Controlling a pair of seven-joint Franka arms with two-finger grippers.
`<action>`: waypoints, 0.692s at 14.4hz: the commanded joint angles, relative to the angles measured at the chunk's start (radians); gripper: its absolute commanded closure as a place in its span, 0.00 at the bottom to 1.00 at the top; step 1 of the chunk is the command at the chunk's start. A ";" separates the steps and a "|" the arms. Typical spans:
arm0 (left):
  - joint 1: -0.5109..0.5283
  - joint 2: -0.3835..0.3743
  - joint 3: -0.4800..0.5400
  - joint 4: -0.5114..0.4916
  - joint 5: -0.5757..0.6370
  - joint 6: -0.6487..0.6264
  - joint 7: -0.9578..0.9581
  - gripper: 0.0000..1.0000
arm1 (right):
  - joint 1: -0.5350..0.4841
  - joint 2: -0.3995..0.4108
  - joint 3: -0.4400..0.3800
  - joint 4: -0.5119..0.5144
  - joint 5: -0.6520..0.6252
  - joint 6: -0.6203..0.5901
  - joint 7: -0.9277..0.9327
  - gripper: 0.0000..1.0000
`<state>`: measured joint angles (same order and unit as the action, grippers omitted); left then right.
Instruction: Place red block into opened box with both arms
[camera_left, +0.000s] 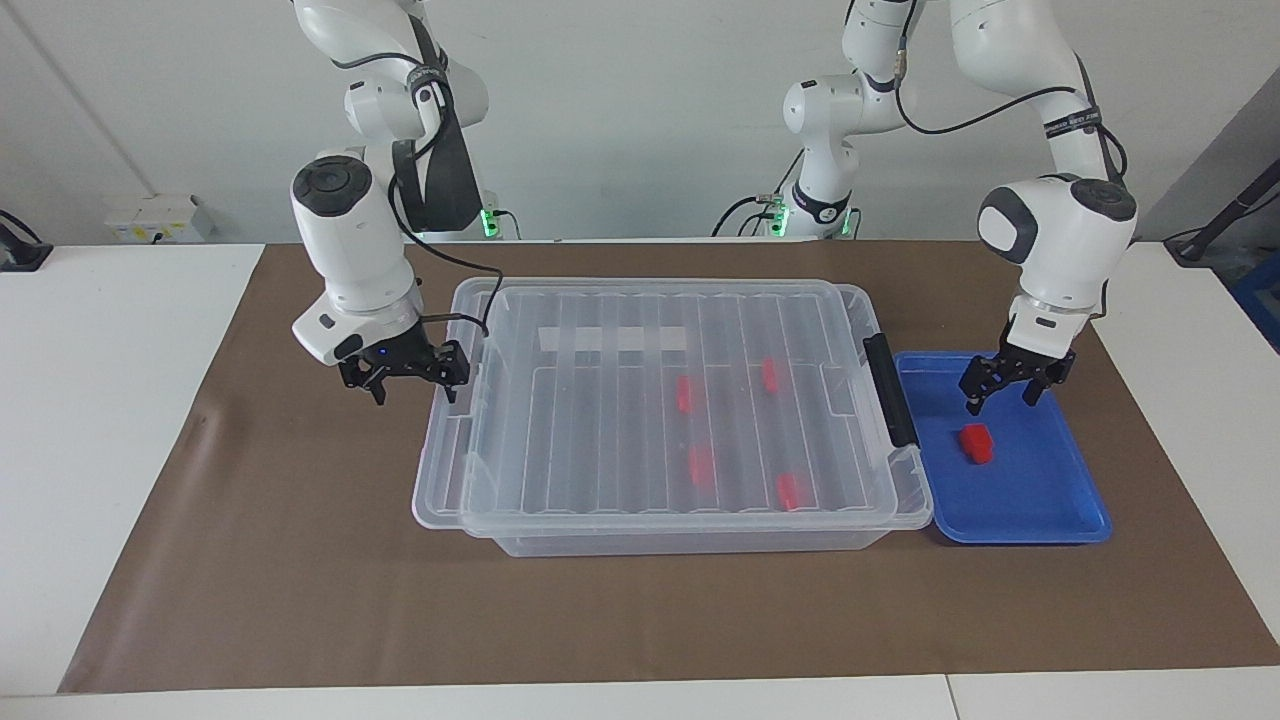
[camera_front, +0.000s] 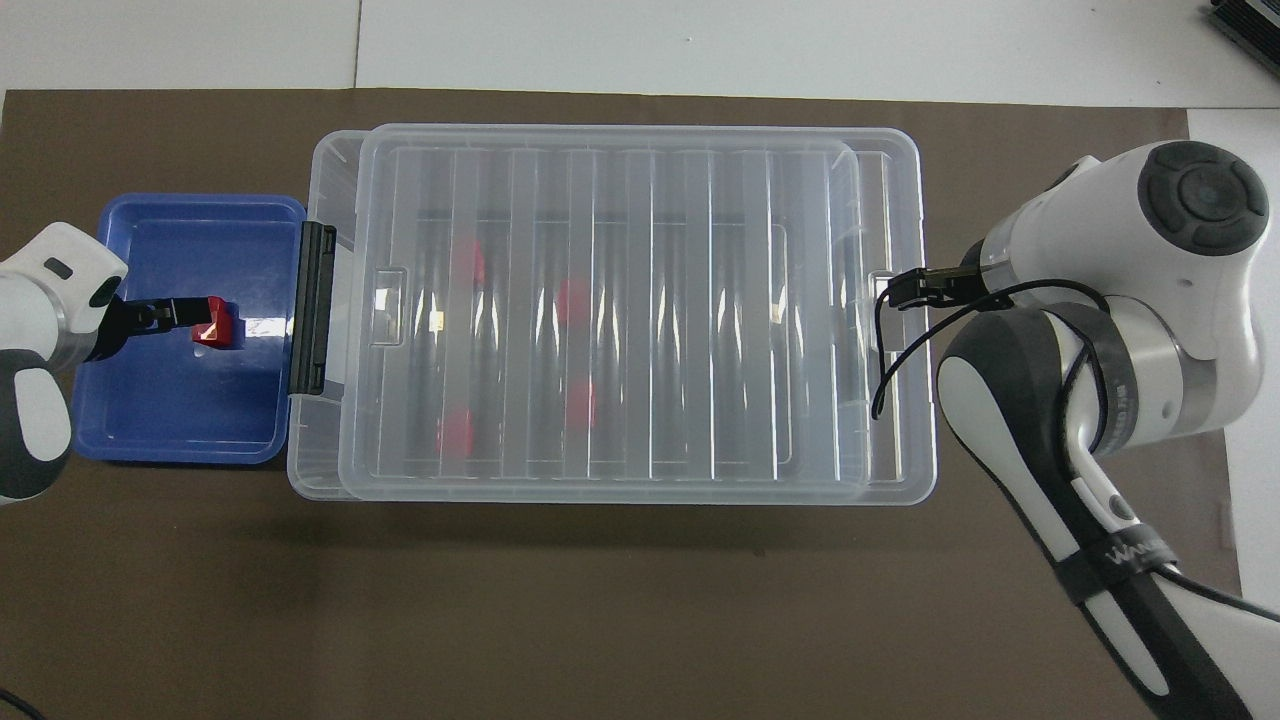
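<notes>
The white counter (camera_left: 120, 420) fills both views, with a brown mat (camera_left: 300, 600) spread over most of it. At the middle of the frame sits the box (camera_left: 680, 535), a large clear bin whose ribbed lid (camera_left: 600, 440) lies on top but is shifted toward the right arm's end, so that it overhangs the rim there and leaves a strip of the box uncovered by the black handle bar (camera_left: 890, 390). Four red blocks show dimly through the lid, inside the box. Just beside the handle end, at the right of the facing view, lies a shallow blue tray (camera_left: 1060, 500). In it rests the red block (camera_left: 977, 443), alone. The left gripper (camera_left: 1003, 393) hangs low over the tray, just above the block, its jaws spread and apparently not touching it. At the left of the facing view, the right gripper (camera_left: 408, 378) is at the overhanging end of the lid, jaws spread; whether a finger hooks the lid's edge I cannot tell.
</notes>
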<state>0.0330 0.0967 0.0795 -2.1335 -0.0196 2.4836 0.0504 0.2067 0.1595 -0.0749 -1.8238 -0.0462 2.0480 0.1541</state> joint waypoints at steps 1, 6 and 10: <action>0.002 0.035 -0.003 -0.006 0.017 0.052 0.008 0.00 | -0.039 -0.011 0.007 -0.005 -0.040 -0.025 0.015 0.00; 0.001 0.112 -0.003 -0.019 0.018 0.144 0.009 0.00 | -0.085 -0.025 0.003 0.005 -0.060 -0.083 0.013 0.00; -0.008 0.167 -0.003 -0.035 0.017 0.234 0.009 0.00 | -0.121 -0.041 0.004 0.009 -0.098 -0.129 0.005 0.00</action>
<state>0.0312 0.2437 0.0725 -2.1433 -0.0193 2.6496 0.0548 0.1063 0.1400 -0.0781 -1.8101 -0.1084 1.9508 0.1541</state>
